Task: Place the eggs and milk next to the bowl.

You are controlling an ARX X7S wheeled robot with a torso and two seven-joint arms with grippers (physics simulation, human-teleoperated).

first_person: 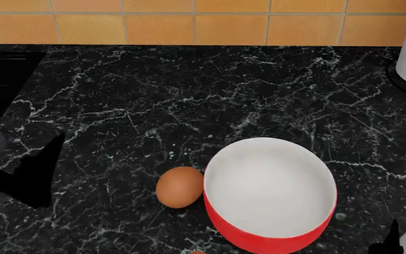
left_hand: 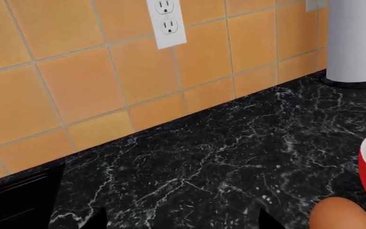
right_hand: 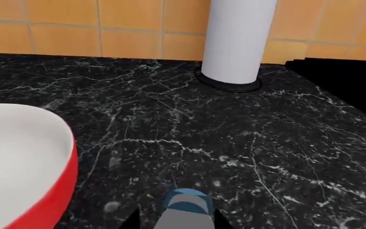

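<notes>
Currently: milk step | egg (first_person: 180, 186) touching bowl (first_person: 270, 241) | second egg (first_person: 197, 252) barely visible at frame edge | milk (right_hand: 184, 206) apparently between right gripper (right_hand: 177, 220) tips, grip unconfirmed | left gripper (left_hand: 179, 222) empty, opening unclear | next: lower upright beside bowl.

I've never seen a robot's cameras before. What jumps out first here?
The big red bowl with its white inside, standing on black marble counter. A brown egg lies right against its left side, and a blue-capped milk bottle stands to its right, between the right arm's jaws.
</notes>
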